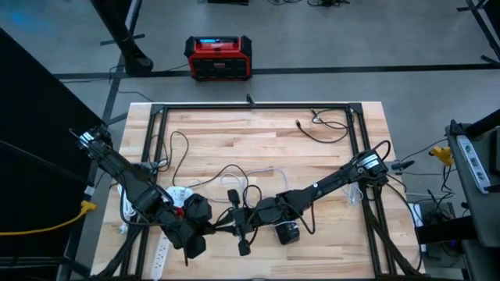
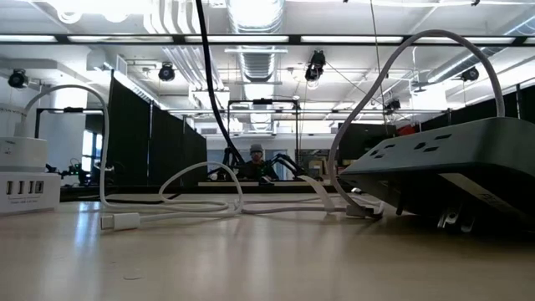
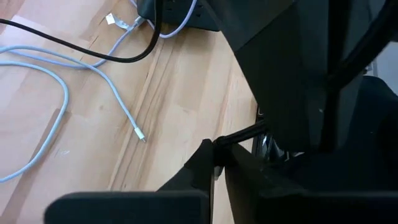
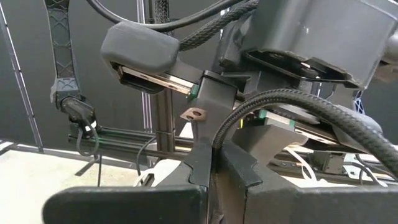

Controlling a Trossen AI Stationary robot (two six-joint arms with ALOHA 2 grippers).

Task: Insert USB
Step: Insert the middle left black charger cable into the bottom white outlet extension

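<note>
Both arms met well above the near middle of the desk [image 1: 328, 156], among loose cables. The left gripper [image 1: 205, 228] and the right gripper [image 1: 241, 218] pointed at each other, nearly touching. In each wrist view the arm's own fingers [image 3: 208, 165] lay closed together; what they held, if anything, I could not tell.

A white cable's free plug [image 3: 140, 135] lay bare on the wood, apart from both grippers. A white USB charger [image 2: 29, 180] sat at the near left, and a dark power strip [image 2: 451, 167] stood tilted up off the desk on the right of the low view.

By my judgement the insertion had not started. The next move called for getting hold of a plug and lining it up squarely with a port.
</note>
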